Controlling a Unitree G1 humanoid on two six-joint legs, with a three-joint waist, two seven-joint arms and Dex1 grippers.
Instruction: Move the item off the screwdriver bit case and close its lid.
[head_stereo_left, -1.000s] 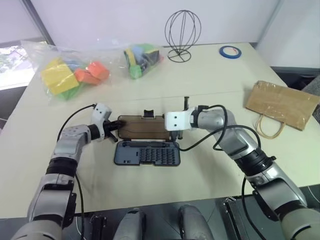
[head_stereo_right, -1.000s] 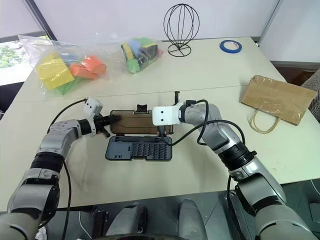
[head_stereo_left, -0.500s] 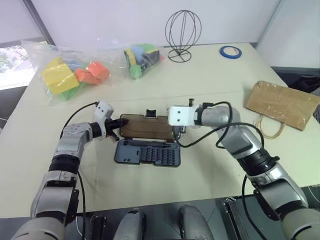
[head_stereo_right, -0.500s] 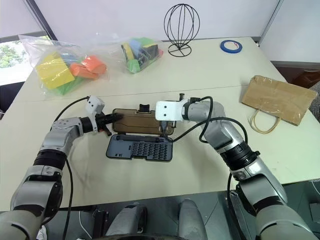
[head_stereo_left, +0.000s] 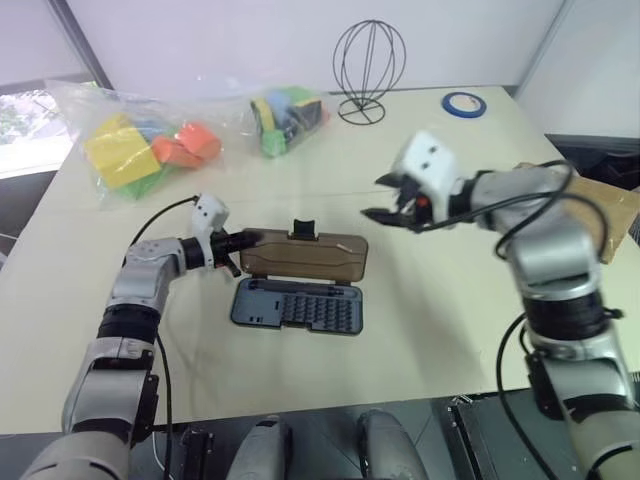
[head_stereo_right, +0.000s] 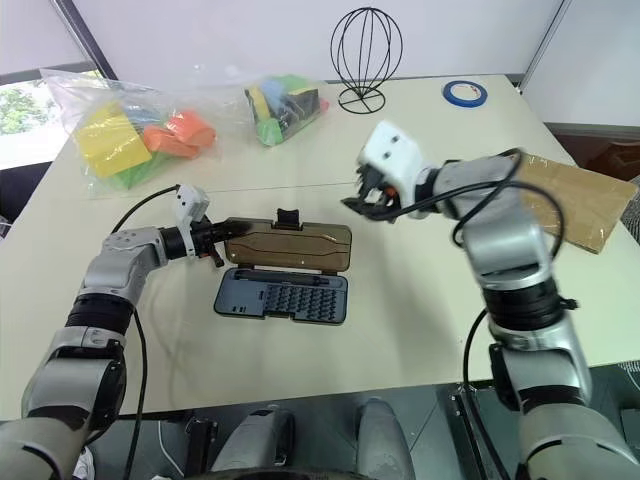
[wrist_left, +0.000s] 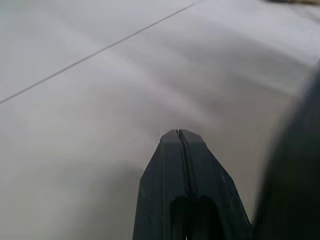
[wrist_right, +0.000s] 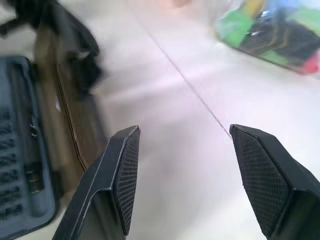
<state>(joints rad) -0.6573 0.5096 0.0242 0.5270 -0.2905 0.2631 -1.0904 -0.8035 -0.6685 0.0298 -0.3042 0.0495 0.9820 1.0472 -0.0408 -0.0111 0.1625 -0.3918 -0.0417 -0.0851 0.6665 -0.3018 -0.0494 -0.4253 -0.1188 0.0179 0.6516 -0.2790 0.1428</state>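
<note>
The screwdriver bit case lies open in the middle of the table, its dark grey base (head_stereo_left: 298, 305) nearest me with rows of bit slots showing. Its lid (head_stereo_left: 305, 255), smoky brown with a small black latch, stands tilted up behind the base. My left gripper (head_stereo_left: 238, 243) is shut, its tips against the lid's left end with nothing between them. My right gripper (head_stereo_right: 362, 195) hangs open in the air, above and to the right of the case, holding nothing. The item, a brown paper bag (head_stereo_right: 580, 205), lies flat at the table's right edge, partly behind my right arm.
Two clear bags of coloured blocks (head_stereo_left: 140, 150) (head_stereo_left: 288, 115) lie at the back left. A black wire stand (head_stereo_left: 362, 112) and a blue tape roll (head_stereo_left: 463, 103) sit at the back. The table's front edge runs close below the case.
My right gripper left the lid's right end, opened, rolled and rose up and to the right. My left gripper edged a little up and to the right along the lid's left end.
</note>
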